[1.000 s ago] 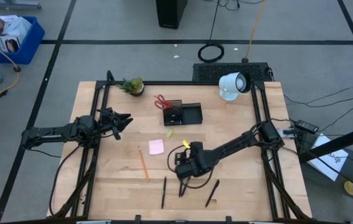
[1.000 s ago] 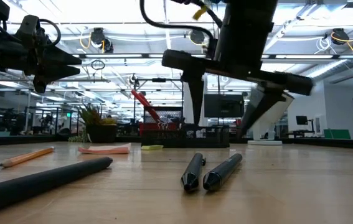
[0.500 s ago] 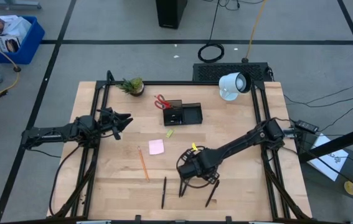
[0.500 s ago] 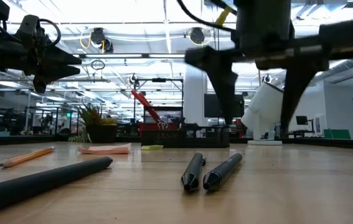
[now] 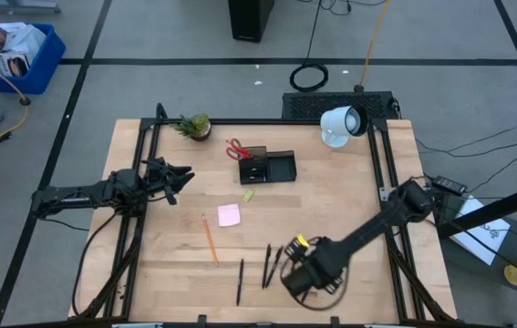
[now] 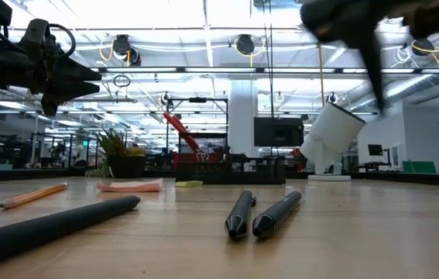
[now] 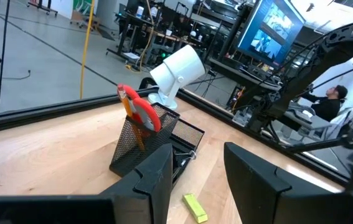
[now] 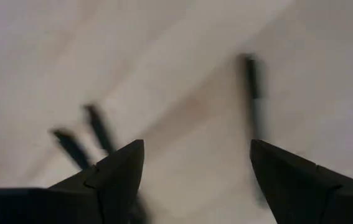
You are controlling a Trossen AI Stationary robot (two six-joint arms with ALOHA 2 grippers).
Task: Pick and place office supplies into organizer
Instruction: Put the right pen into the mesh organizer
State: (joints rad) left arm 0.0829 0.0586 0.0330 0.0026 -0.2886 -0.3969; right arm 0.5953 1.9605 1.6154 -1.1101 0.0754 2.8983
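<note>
Several black pens lie flat near the table's near edge: one [image 5: 240, 281], a pair [image 5: 272, 265] seen close in the low view [image 6: 258, 213], and another that my right arm covers from above. An orange pencil [image 5: 210, 239], a pink sticky pad [image 5: 229, 215] and a yellow piece [image 5: 248, 194] lie mid-table. The black organizer [image 5: 267, 166] holds red scissors [image 5: 236, 148] upright in its cup. My right gripper [image 5: 305, 276] hovers open, pointing down, just right of the pen pair; its blurred wrist view shows dark pens [image 8: 251, 93] below. My left gripper [image 5: 180, 178] waits open at the table's left.
A small potted plant [image 5: 194, 125] stands at the far left and a white round lamp [image 5: 342, 125] at the far right. A black frame rail [image 5: 377, 164] runs along the table's sides. Bare wood [image 5: 331, 210] lies between organizer and right arm.
My right gripper has swung from above the pen pair toward the table's near edge and right, turning as it went, and now stands over the spot of the rightmost pen. Its fingers stay open. No object has moved.
</note>
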